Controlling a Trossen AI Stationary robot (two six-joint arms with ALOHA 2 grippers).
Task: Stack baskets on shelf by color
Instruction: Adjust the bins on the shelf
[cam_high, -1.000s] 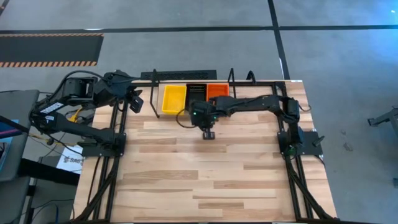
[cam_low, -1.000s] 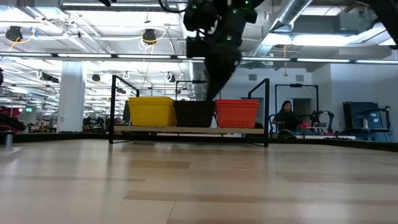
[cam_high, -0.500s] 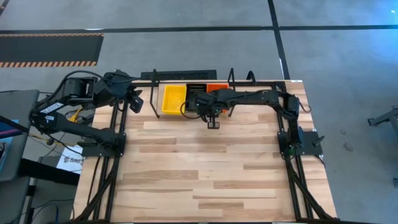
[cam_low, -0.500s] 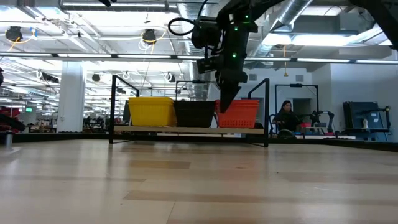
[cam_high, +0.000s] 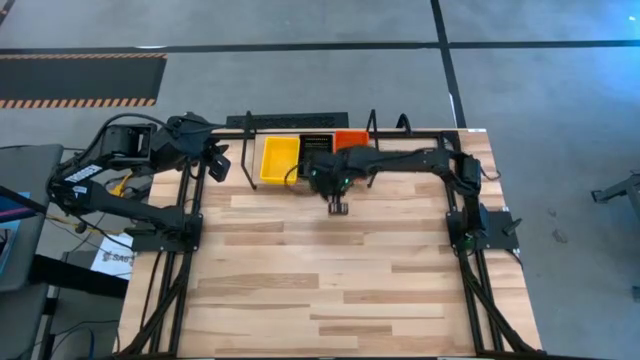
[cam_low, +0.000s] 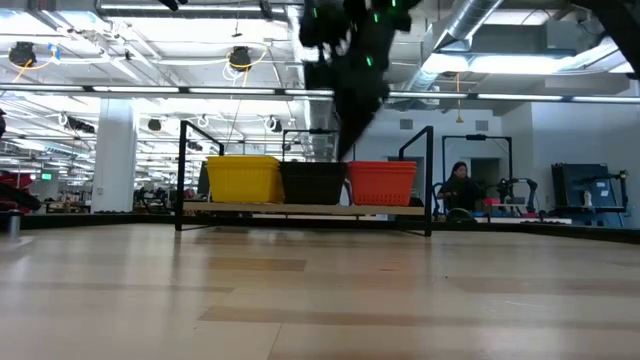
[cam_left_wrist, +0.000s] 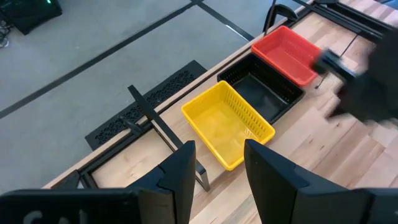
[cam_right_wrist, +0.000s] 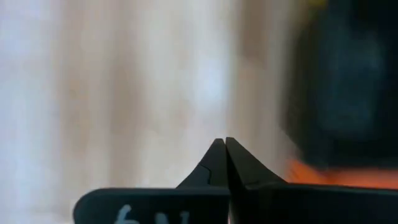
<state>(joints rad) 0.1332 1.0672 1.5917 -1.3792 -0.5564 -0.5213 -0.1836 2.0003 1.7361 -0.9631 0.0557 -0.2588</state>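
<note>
On the shelf (cam_low: 300, 208) at the table's far edge stand the baskets side by side: yellow (cam_high: 280, 160), black (cam_high: 318, 148) and red-orange (cam_high: 350, 139). They rest by their bottoms on its board. How many are nested in each colour, I cannot tell. My right gripper (cam_high: 337, 207) hangs shut and holds nothing, pointing steeply down over the bare tabletop just near of the black basket (cam_low: 313, 183). My left gripper (cam_left_wrist: 217, 168) waits raised at the table's far left corner, open and holding nothing, looking at the yellow basket (cam_left_wrist: 227, 127).
Black wire end loops (cam_low: 186, 170) rise at both ends of the shelf. The plank tabletop (cam_high: 330, 280) spreads out near of the shelf. A person (cam_low: 462, 188) sits in the room behind the table.
My right gripper, shut throughout, first dipped toward the shelf and the red-orange basket. It then rose again and came back a little toward the table's near edge, in front of the black basket. The baskets have not moved.
</note>
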